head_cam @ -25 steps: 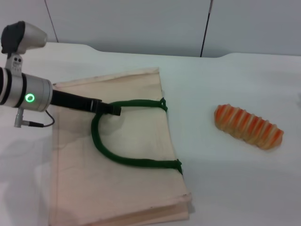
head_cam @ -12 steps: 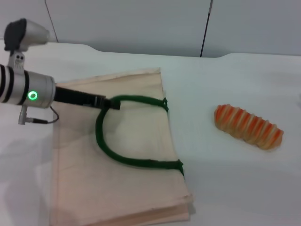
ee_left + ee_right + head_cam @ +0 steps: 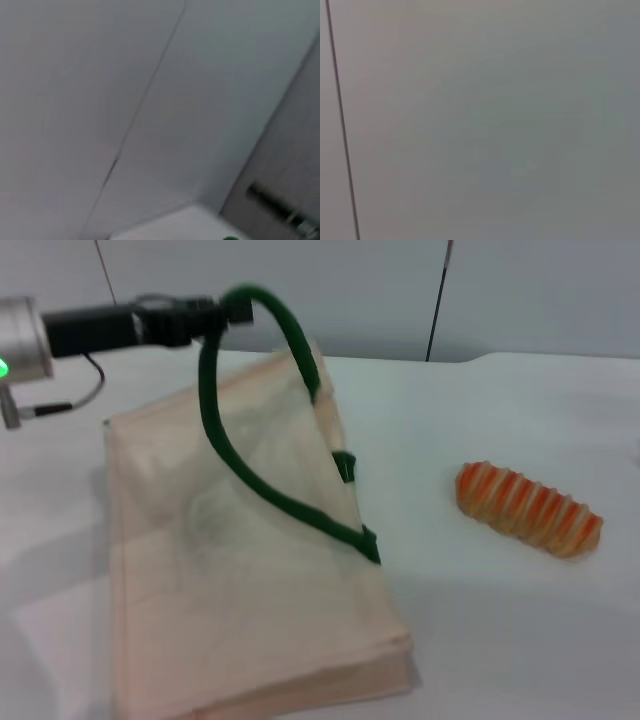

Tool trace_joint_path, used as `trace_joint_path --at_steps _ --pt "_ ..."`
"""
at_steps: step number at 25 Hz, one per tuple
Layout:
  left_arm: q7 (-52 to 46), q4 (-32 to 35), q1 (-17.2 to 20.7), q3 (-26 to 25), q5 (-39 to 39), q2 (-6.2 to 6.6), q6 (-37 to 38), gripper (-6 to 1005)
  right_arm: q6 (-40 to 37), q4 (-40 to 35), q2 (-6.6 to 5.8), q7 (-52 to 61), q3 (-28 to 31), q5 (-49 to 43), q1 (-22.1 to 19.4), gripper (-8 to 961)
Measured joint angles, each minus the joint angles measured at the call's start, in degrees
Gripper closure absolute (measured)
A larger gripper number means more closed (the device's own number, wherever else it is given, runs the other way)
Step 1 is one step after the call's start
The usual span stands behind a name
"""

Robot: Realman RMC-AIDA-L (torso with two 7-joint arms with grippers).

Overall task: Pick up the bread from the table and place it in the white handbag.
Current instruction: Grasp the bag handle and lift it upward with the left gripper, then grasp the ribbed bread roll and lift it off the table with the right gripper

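Head view only: bread [image 3: 530,510], handbag [image 3: 240,570].

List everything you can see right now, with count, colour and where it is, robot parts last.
white handbag: one, cream, on the table's left half, upper side lifted.
handles: two, dark green; one raised in the left gripper, one barely visible at the bag's right edge.
bread: one, tan with orange stripes, lying on the table right of the bag.
table: one, white, under everything.
left gripper: one, black, above the bag's far edge, holding the handle.
right gripper: not visible.
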Motion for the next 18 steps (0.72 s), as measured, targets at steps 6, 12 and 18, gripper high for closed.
trace_joint_path --at_steps 6,12,18 --pt "0.9 -0.2 -0.4 0.0 -4.0 3.01 13.9 863 0.0 0.0 0.00 0.8 0.4 0.0 0.0 60" --pt "0.4 -0.4 -0.5 0.1 -4.7 4.08 17.6 864 0.0 -0.6 -0.07 5.1 -0.3 -0.8 0.0 60" --pt "-1.2 -1.0 -0.5 0.1 -2.8 4.34 18.2 863 0.3 -8.2 -0.28 20.5 -4.6 -11.4 0.0 60"
